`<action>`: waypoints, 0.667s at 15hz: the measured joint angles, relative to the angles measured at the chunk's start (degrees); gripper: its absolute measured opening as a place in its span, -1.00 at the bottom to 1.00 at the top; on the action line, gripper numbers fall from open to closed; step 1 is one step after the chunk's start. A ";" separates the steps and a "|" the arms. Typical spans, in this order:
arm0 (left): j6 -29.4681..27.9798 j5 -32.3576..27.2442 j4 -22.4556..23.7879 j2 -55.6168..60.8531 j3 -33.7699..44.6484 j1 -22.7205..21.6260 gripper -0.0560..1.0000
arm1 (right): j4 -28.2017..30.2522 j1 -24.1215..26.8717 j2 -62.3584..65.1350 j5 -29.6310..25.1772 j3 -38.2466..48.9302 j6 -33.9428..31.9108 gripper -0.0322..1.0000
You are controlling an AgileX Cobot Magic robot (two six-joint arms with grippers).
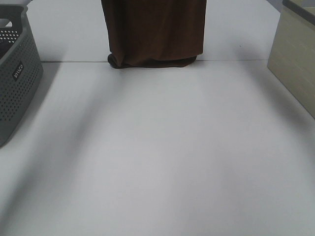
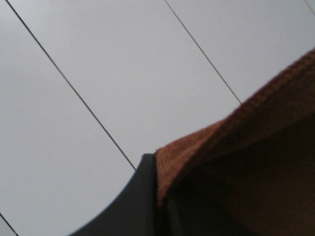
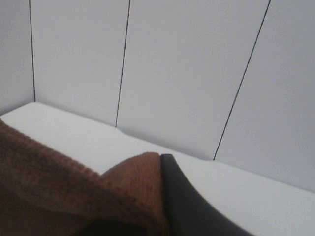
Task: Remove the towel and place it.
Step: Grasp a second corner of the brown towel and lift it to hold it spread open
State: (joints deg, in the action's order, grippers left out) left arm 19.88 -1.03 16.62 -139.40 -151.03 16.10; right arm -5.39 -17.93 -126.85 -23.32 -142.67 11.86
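Centrally, towel (image 1: 155, 32) hangs, btm hem on table (image 1: 157, 162); basket (image 1: 19, 83) far L.

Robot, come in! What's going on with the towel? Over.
Claws: left claw, right claw, both shut on towel. It hangs, bottom edge bunched on table. Off to sides: basket, box.

Table: I see a white tabletop (image 1: 157, 162) filling the high view, with a thin dark seam (image 1: 74, 61) toward 12 o'clock.
Panels: white panels (image 3: 187, 73), thin dark joints.
Light: soft, with diffuse shadows.
Edges: grey perforated basket (image 1: 19, 73) at 9 o'clock; beige box (image 1: 295, 64) at 2 o'clock.
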 joint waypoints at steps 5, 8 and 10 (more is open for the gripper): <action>0.52 -27.33 -8.08 3.61 0.00 2.41 -0.89 | -0.11 0.00 4.24 -19.82 0.00 -0.06 -0.92; 0.69 -54.60 -12.95 8.02 0.00 2.69 -0.89 | -2.23 0.00 5.10 -39.02 0.00 0.00 -0.92; -0.74 -62.80 -15.76 10.08 0.00 2.69 -0.89 | -2.58 0.00 6.47 -45.49 0.00 0.06 -0.92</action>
State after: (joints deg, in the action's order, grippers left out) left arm 19.14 -63.83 0.86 -129.32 -151.03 18.79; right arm -7.96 -17.93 -120.38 -68.81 -142.67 11.92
